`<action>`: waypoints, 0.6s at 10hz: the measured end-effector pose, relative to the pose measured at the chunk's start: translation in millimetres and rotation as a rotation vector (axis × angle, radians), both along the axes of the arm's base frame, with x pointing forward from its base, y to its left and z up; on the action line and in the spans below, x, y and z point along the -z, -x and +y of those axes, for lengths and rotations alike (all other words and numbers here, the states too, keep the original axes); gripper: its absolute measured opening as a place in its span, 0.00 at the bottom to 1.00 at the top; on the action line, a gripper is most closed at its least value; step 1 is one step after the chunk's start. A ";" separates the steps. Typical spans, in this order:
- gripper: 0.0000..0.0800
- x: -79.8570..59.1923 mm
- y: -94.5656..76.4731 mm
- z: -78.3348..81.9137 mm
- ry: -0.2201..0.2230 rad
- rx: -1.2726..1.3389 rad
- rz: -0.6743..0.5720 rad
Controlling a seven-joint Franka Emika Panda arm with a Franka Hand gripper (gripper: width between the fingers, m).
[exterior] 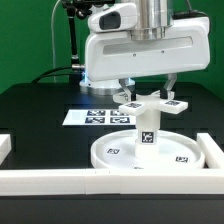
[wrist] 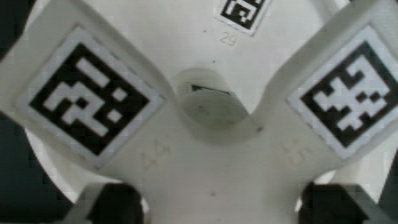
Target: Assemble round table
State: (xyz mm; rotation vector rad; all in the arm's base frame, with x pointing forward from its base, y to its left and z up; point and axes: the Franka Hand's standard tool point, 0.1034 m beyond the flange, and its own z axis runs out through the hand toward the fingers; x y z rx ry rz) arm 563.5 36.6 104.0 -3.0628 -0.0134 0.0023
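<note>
The large round rimmed disc [exterior: 178,157] lies flat near the front wall. The short cylinder leg [exterior: 147,130] stands upright in its middle, a tag facing the camera. The cross-shaped base [exterior: 150,103] sits on top of the leg, its tagged arms spread out level. My gripper [exterior: 148,92] comes straight down over the base, one finger on each side of it. In the wrist view the base [wrist: 196,150] fills the frame, with its solid centre and two tags. The dark fingertips [wrist: 111,205] press against the white part between them, so my gripper [wrist: 222,207] is shut on the base.
The marker board [exterior: 95,117] lies on the black table behind the disc. The long white border wall [exterior: 100,182] runs along the front, with short ends at the exterior view's left [exterior: 5,146] and right [exterior: 214,150]. A green backdrop and dark cables stand behind.
</note>
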 end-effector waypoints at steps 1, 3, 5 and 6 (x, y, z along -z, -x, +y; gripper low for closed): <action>0.54 -0.1 -0.3 -0.4 -0.010 0.093 0.004; 0.54 -0.2 -0.5 -0.6 -0.017 0.308 0.020; 0.54 -0.1 -0.6 -0.7 -0.037 0.576 0.043; 0.54 0.1 -0.5 -0.2 -0.039 0.677 0.047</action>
